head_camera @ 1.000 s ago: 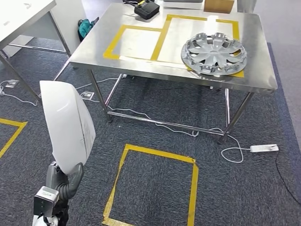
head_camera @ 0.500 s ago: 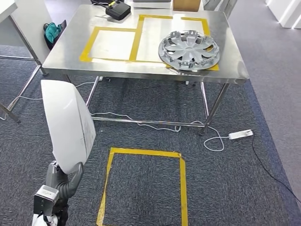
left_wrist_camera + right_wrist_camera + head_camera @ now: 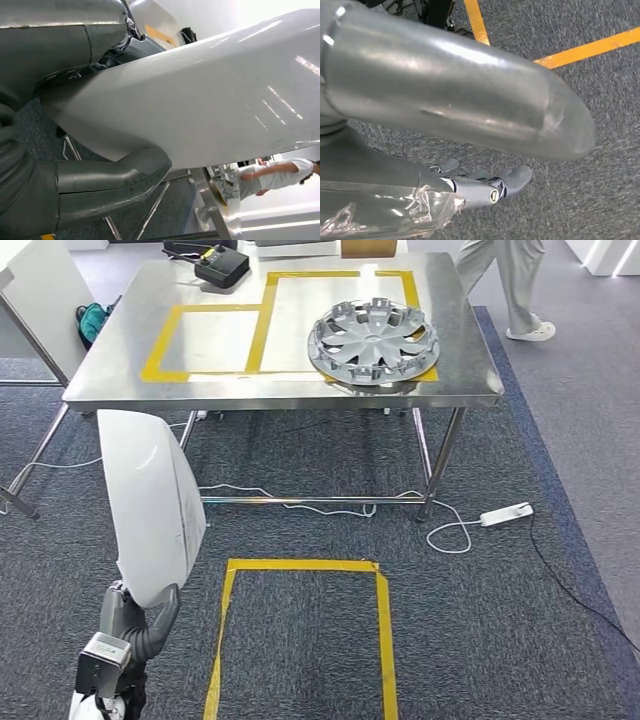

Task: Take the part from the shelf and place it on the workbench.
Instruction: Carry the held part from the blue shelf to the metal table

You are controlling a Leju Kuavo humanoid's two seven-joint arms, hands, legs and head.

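My left hand (image 3: 140, 626) grips the lower end of a large white curved panel, the part (image 3: 151, 505), and holds it upright at the lower left of the head view. The left wrist view shows the part (image 3: 211, 95) close up, with the thumb (image 3: 113, 185) pressed under its edge. The steel workbench (image 3: 226, 380) stands ahead across the carpet, marked with yellow tape rectangles. My right hand (image 3: 490, 186) hangs over the carpet with fingers stretched out and nothing in it.
A silver hubcap (image 3: 372, 338) lies on the workbench's right half, and a black device (image 3: 222, 266) sits at its far left. A yellow tape square (image 3: 302, 565) marks the floor in front. A power strip (image 3: 507, 513) lies to the right of the table, and cables lie under it. A person's legs (image 3: 521, 280) are at the far right.
The camera has turned and moved, so the workbench now sits more centred and squarer in the picture. A person's legs have come into view at the back right. My left hand still holds the part.
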